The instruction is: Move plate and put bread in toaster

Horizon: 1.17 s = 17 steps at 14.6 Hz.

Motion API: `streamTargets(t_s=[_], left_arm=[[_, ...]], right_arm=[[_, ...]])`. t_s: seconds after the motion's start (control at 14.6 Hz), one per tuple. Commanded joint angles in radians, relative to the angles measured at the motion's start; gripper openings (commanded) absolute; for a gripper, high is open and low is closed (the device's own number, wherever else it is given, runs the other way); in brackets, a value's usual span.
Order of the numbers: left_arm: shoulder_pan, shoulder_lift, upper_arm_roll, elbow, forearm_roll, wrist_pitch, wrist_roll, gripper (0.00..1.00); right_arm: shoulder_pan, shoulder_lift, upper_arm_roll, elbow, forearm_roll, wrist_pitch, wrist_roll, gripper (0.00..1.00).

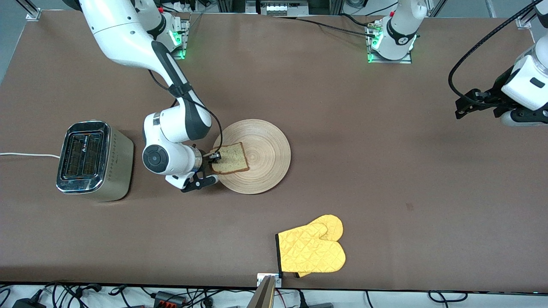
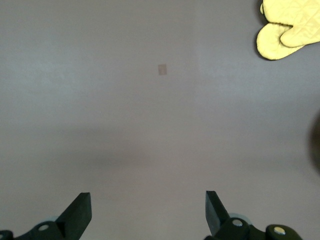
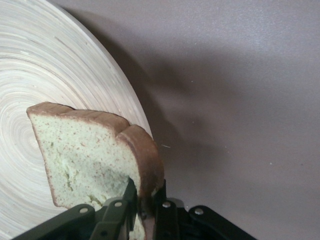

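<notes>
Right gripper (image 1: 215,156) is clamped on the bread (image 1: 231,158) at its crust edge, slice sticking out from the claw over the plate (image 1: 265,145). Bread looks light, soft, crumbly, so crust is prob. the safest hold w/ gentle squeeze. Toaster (image 1: 92,160) sits beside the claw's wrist, toward the right arm's end. Left gripper (image 2: 148,212) waits w/ fingers apart over bare table.

One plate (image 1: 257,156), one slice of bread (image 1: 231,158) and one toaster (image 1: 94,160) with two slots are showing here. Two yellow oven mitts are lying around too, and two arms are working the table.
</notes>
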<state>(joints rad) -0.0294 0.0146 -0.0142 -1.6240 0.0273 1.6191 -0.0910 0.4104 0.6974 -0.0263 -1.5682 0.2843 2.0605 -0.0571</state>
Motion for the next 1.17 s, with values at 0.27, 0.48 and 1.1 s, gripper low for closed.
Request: streamTargets(t_s=[0.27,0.48,1.1], left_arm=[[0.025,0.008,-0.015,0.032,-0.018,-0.039,0.022,1.00],[0.072,0.005,-0.065,0.032,-0.018,-0.038,0.020,1.00],[0.074,0.001,-0.098,0.024,-0.004,-0.025,0.014,1.00]], right_arm=[[0.007,0.007,-0.001,0.008,-0.016,0.003,-0.006,0.18],[0.008,0.008,-0.001,0.008,-0.019,0.004,-0.015,0.19],[-0.001,0.010,-0.004,0.037,-0.017,0.003,-0.010,0.18]])
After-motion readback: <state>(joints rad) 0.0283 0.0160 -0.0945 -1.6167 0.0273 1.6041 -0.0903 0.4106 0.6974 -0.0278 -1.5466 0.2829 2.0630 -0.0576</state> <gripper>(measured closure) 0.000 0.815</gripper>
